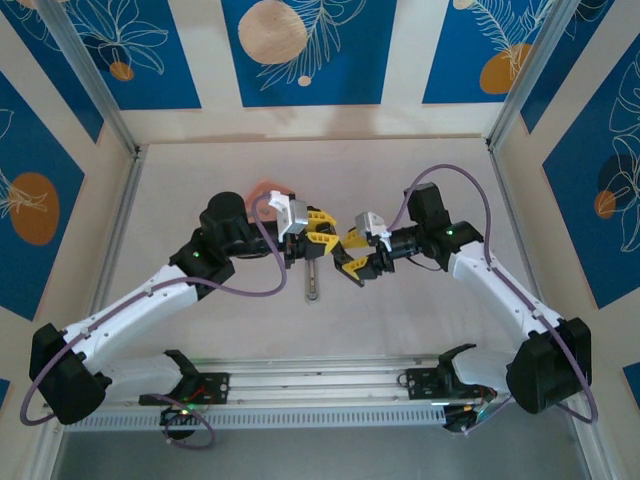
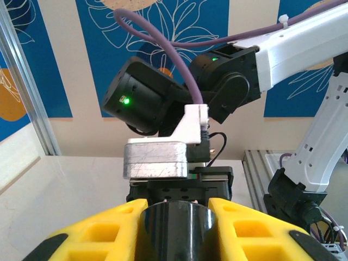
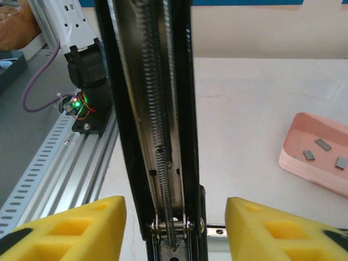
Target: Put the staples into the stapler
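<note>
**Stapler open, staples not loaded**

Your left claw (image 2: pixel 175 231) gripped what looked like the stapler's (image 3: pixel 155 109) black end. Your right claw (image 3: pixel 176 223) straddled the open spring channel, jaws apart and touching nothing. The staples (image 3: pixel 323 144) lay in the tray (image 3: pixel 293 157), well apart from the stapler. Closing off-centre could have twisted the stapler loose. The claws crowded each other, but open worktop (image 3: pixel 261 98) lay toward the tray.

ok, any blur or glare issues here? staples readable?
Right wrist: stapler very close but sharp, mild sheen on its metal; staples in the tray crisp. Left wrist: even light, nothing blown out. Top external: soft shadows, stapler small but distinct.
</note>
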